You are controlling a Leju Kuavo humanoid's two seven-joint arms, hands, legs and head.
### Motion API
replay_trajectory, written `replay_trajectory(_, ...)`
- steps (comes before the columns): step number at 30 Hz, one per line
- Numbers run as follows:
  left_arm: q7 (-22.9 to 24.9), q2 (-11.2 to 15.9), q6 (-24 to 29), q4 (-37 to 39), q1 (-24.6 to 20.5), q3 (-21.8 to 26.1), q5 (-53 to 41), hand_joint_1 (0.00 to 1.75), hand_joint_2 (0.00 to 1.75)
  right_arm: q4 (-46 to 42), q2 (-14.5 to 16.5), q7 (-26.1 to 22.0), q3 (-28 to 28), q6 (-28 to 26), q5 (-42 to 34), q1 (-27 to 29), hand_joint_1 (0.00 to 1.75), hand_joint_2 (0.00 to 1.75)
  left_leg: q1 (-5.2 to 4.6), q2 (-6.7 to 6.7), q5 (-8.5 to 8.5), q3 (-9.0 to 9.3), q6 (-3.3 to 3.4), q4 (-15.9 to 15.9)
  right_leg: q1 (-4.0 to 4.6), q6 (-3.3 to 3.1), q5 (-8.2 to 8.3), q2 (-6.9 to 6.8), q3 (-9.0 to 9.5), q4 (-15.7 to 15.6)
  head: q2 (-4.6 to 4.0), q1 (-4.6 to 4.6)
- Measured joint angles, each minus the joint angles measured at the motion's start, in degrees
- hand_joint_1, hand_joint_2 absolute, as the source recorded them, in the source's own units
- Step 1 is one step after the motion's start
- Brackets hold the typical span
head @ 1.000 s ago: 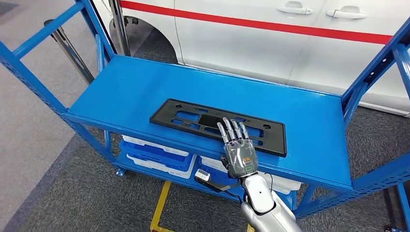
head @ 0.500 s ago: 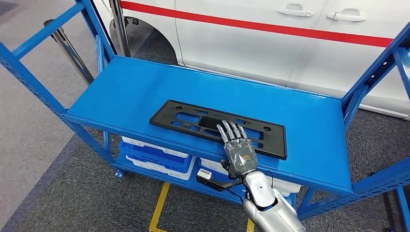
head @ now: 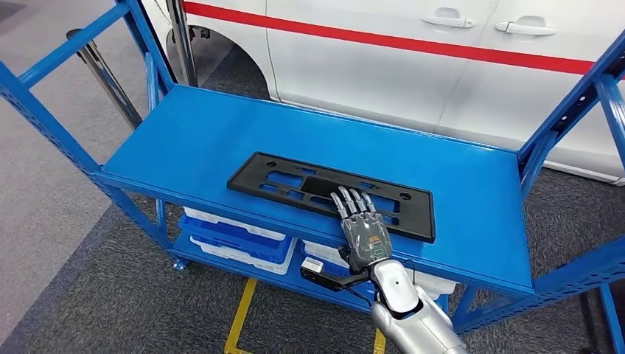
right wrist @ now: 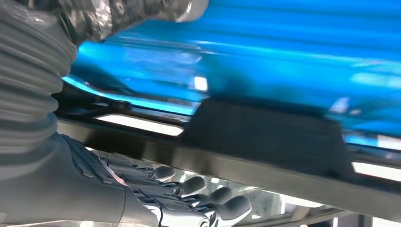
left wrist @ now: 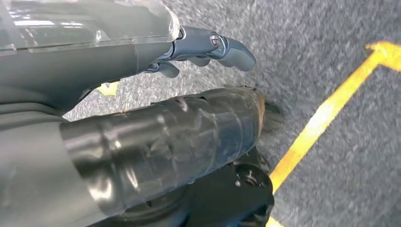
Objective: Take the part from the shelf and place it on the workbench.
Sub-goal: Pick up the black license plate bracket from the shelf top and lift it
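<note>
The part (head: 318, 184) is a long flat black plate with cut-outs, lying near the front edge of the blue shelf top (head: 214, 140). My right hand (head: 362, 230) reaches over that front edge, its fingers (head: 352, 200) straight and spread across the plate's near rim. The right wrist view shows the plate (right wrist: 265, 137) running between the thumb (right wrist: 142, 14) and the dark fingers (right wrist: 203, 198), and I cannot tell whether they press on it. My left hand (left wrist: 208, 45) hangs over the grey floor, holding nothing, with its fingers loosely bent.
Blue and white bins (head: 236, 240) sit on the lower shelf. Blue uprights (head: 567, 110) frame the rack on both sides. A white car with a red stripe (head: 413, 66) stands close behind it. A yellow line (head: 239, 317) marks the floor below.
My right hand has slid slightly back toward the shelf's front edge. The plate has stayed where it was.
</note>
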Motion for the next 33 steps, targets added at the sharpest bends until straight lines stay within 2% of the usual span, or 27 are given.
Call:
replay_trajectory(2,0.00,-0.01,-0.01,0.00,0.01,0.04,0.04,0.00,0.00,0.34,-0.04,-0.13,0.15,0.41,-0.54,-0.38,0.78,1.75,0.08,0.00,0.46,-0.03,0.81,-0.30,-0.10,0.72,0.06,0.02,-0.03,-0.03,0.00,0.00)
replay_trajectory(3,0.00,-0.01,-0.01,0.00,0.01,0.06,0.06,0.00,0.00,0.51,-0.06,-0.16,0.21,0.53,-0.78,-0.56,1.18,1.75,0.17,0.05,0.69,0.01,1.26,-0.52,-0.15,0.97,-0.51,0.01,-0.35,0.69,0.00,0.02)
replay_trajectory(4,0.00,-0.02,-0.01,0.00,0.01,0.07,0.07,0.00,0.00,0.68,-0.09,-0.20,0.25,0.68,-1.01,-0.75,1.50,1.75,0.27,0.11,0.89,0.04,1.68,-0.73,-0.19,1.15,-1.73,0.02,-1.15,2.52,0.00,0.03)
replay_trajectory(6,-0.01,-0.02,0.01,0.00,-0.01,0.08,0.09,0.00,0.00,1.09,-0.20,-0.33,0.28,1.05,-1.40,-0.96,1.64,1.75,0.20,0.17,1.00,-0.02,2.17,-0.82,-0.21,1.31,-5.35,0.01,-4.21,9.22,0.00,0.04)
replay_trajectory(7,-0.01,-0.02,0.01,0.00,-0.01,0.09,0.11,0.00,0.00,1.34,-0.27,-0.43,0.34,1.20,-1.53,-0.97,1.67,1.75,0.11,0.17,0.99,-0.06,2.26,-0.78,-0.20,1.36,-6.75,0.01,-5.86,12.75,0.00,0.02)
replay_trajectory(8,-0.01,-0.02,0.01,0.00,0.00,0.10,0.13,0.00,0.00,1.57,-0.35,-0.55,0.44,1.31,-1.65,-0.97,1.68,1.75,0.03,0.16,0.96,-0.07,2.32,-0.73,-0.20,1.37,-7.24,0.01,-6.94,14.99,0.00,0.02)
replay_trajectory(9,-0.01,-0.02,0.01,0.00,0.02,0.12,0.14,0.00,0.00,1.78,-0.40,-0.68,0.58,1.39,-1.81,-0.97,1.67,1.75,-0.03,0.14,0.91,-0.04,2.34,-0.68,-0.19,1.31,-6.64,0.01,-7.06,15.21,0.00,0.02)
replay_trajectory(10,-0.01,-0.03,0.01,0.00,0.02,0.14,0.14,0.00,0.00,1.92,-0.42,-0.80,0.73,1.48,-2.01,-0.99,1.68,1.75,-0.07,0.12,0.86,0.03,2.31,-0.62,-0.14,1.15,-5.09,0.01,-6.10,13.23,0.00,0.02)
replay_trajectory(12,0.00,-0.09,-0.01,0.00,0.00,0.16,0.14,0.00,0.00,2.14,-0.43,-1.02,1.03,1.63,-2.40,-1.07,1.69,1.75,-0.19,0.08,0.66,0.17,2.11,-0.48,0.12,0.52,-1.56,0.01,-2.36,5.69,0.00,0.03)
replay_trajectory(13,0.00,-0.14,-0.02,0.00,-0.03,0.17,0.14,0.00,0.00,2.21,-0.41,-1.10,1.21,1.66,-2.49,-1.15,1.69,1.75,-0.29,0.05,0.55,0.17,1.91,-0.39,0.28,0.24,-0.57,-0.01,-0.84,2.54,0.00,0.02)
replay_trajectory(15,0.00,-0.22,-0.03,0.00,-0.09,0.18,0.14,0.00,0.00,2.32,-0.39,-1.21,1.56,1.72,-2.59,-1.48,1.69,1.75,-0.43,0.01,0.41,0.11,1.32,-0.35,0.63,-0.16,-0.39,-0.02,0.29,-0.04,0.00,-0.01)
replay_trajectory(18,-0.02,-0.21,-0.03,0.00,-0.06,0.24,0.15,0.00,0.00,2.44,-0.39,-1.25,1.78,2.06,-3.01,-2.22,1.70,1.75,-0.34,0.04,-0.05,0.08,0.34,-0.01,0.37,-0.99,0.05,-0.10,0.66,-0.82,0.00,-0.02)
replay_trajectory(20,-0.06,-0.17,-0.03,0.00,-0.01,0.35,0.25,0.00,0.00,2.56,-0.39,-1.25,1.84,2.32,-3.42,-2.63,1.72,1.75,-0.19,0.07,-2.59,-1.57,-0.22,3.84,0.03,-1.56,0.43,-0.20,0.95,-1.40,0.00,-0.11)
replay_trajectory(22,-0.16,-0.19,-0.04,0.00,0.02,0.49,0.38,0.00,0.00,2.74,-0.39,-1.26,1.95,2.39,-3.68,-2.80,1.74,1.75,0.02,0.08,-6.16,-4.84,-0.72,10.89,0.07,-1.74,0.49,-0.22,0.88,-1.42,0.00,-0.17)
replay_trajectory(23,-0.21,-0.21,-0.04,0.00,0.06,0.54,0.42,0.00,0.00,2.83,-0.39,-1.26,2.03,2.39,-3.81,-2.81,1.73,1.75,0.14,0.09,-7.05,-6.12,-0.94,13.63,0.08,-1.73,0.48,-0.22,0.84,-1.37,0.00,-0.16)
replay_trajectory(24,-0.27,-0.24,-0.05,0.00,0.12,0.60,0.45,0.00,0.00,2.91,-0.39,-1.27,2.13,2.39,-3.93,-2.81,1.73,1.75,0.28,0.09,-6.92,-6.60,-1.11,14.66,0.07,-1.71,0.46,-0.21,0.82,-1.30,0.00,-0.16)
replay_trajectory(25,-0.32,-0.25,-0.05,0.00,0.16,0.65,0.48,0.00,0.00,2.97,-0.39,-1.27,2.20,2.39,-4.07,-2.83,1.73,1.75,0.42,0.10,-5.72,-6.04,-1.22,13.53,0.04,-1.64,0.42,-0.17,0.82,-1.19,0.00,-0.16)
replay_trajectory(27,-0.46,-0.22,-0.04,0.00,0.16,0.79,0.50,0.00,0.00,3.03,-0.39,-1.27,2.31,2.39,-4.25,-2.90,1.75,1.75,0.70,0.15,-2.01,-2.49,-1.25,6.24,-0.04,-1.35,0.23,-0.06,0.84,-0.88,0.00,-0.16)
replay_trajectory(28,-0.53,-0.21,-0.03,0.00,0.12,0.86,0.51,0.00,0.00,3.03,-0.40,-1.27,2.34,2.39,-4.29,-2.96,1.75,1.75,0.65,0.14,-0.75,-0.84,-1.08,2.77,0.02,-1.07,0.13,0.03,0.83,-0.69,0.00,-0.16)
replay_trajectory(29,-0.64,-0.21,-0.02,0.00,0.08,0.93,0.51,0.00,0.00,3.04,-0.42,-1.26,2.36,2.39,-4.30,-3.05,1.75,1.75,0.56,0.10,-0.08,0.28,-0.78,0.48,0.09,-0.75,0.09,0.12,0.81,-0.59,0.00,-0.15)
replay_trajectory(31,-0.81,-0.21,-0.02,0.00,0.04,1.01,0.51,0.00,0.00,3.05,-0.45,-1.25,2.40,2.39,-4.31,-3.19,1.71,1.75,0.22,-0.02,0.03,0.68,-0.01,-0.39,0.21,-0.02,0.20,0.26,0.81,-0.63,0.00,-0.13)
replay_trajectory(33,-0.88,-0.21,-0.01,0.00,0.05,1.03,0.51,0.00,0.00,3.06,-0.50,-1.23,2.43,2.39,-4.32,-3.25,0.88,1.75,0.25,0.02,0.40,0.79,0.85,-0.67,0.09,0.66,0.15,0.30,0.81,-0.56,0.00,-0.11)
